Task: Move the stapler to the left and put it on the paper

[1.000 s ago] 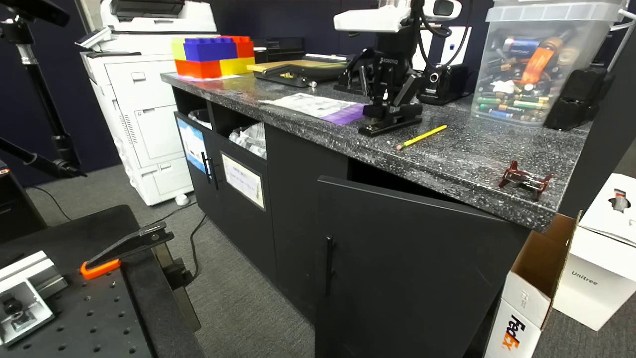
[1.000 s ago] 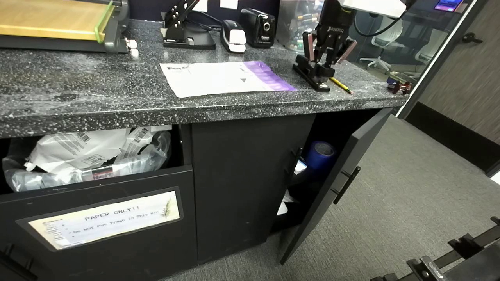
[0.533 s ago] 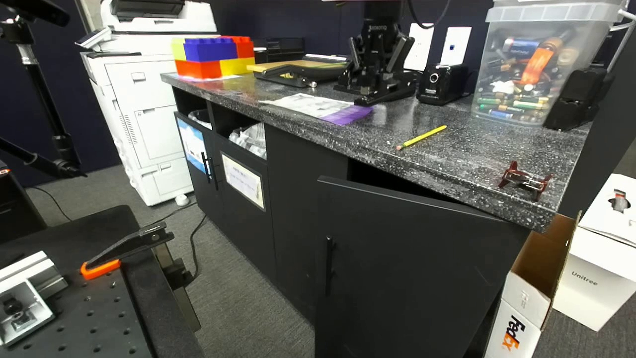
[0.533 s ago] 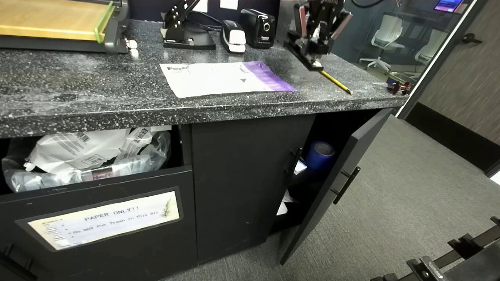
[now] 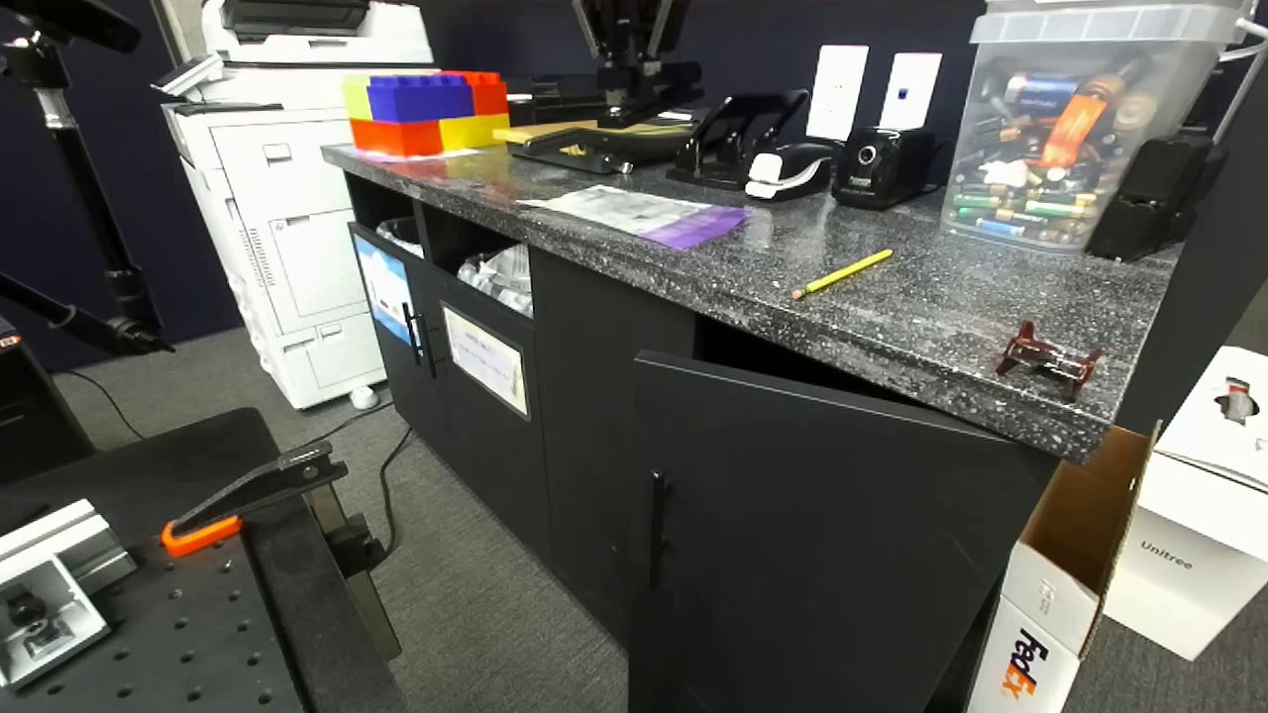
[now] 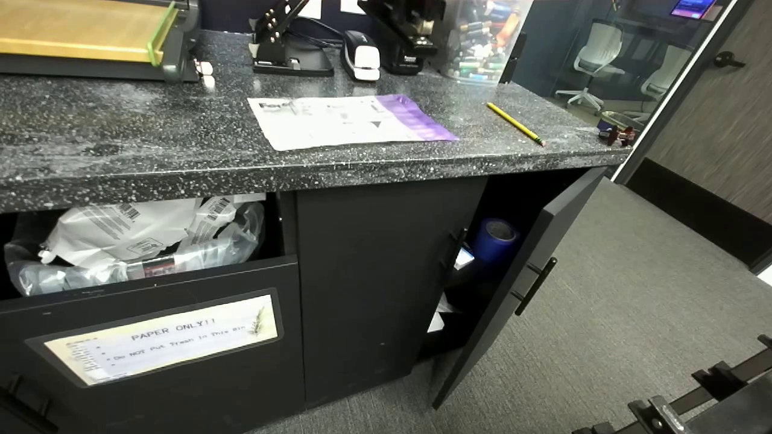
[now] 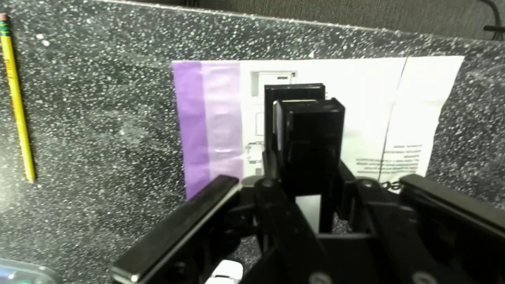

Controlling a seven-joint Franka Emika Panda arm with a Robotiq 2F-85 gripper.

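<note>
In the wrist view, the stapler (image 7: 311,142) hangs in the gripper (image 7: 307,167), which pinches it across its long sides; one end reaches out past the hold toward the edge of the surface (image 7: 110,118); from here it hides part of the paper (image 7: 367,102), while the pencil (image 7: 17,98) lies well apart; its black body has a faint shine, so it is probably smooth and stiff, able to take a firm pinch but apt to slide if the hold slackens; it should be fairly heavy for its length if there is metal inside, and hardly fragile; the best place to hold is likely low across the sides near mid-length, so that the long end does not droop.

In an exterior view, the stapler (image 5: 659,97) is up in the air, apart from the surface, and appears above the paper (image 5: 634,212); the paper looks thin and light, so it may slip or crease if the stapler is dragged over it; a level, straight lowering seems gentler.

In an exterior view, the stapler (image 6: 392,23) is near the top of the frame, dark against the black box (image 6: 405,65), so its outline is hard to read; the paper (image 6: 350,120) lies lower down, its purple end nearest; whether the stapler is squarely over it cannot be told, and setting it down is not yet done.
</note>
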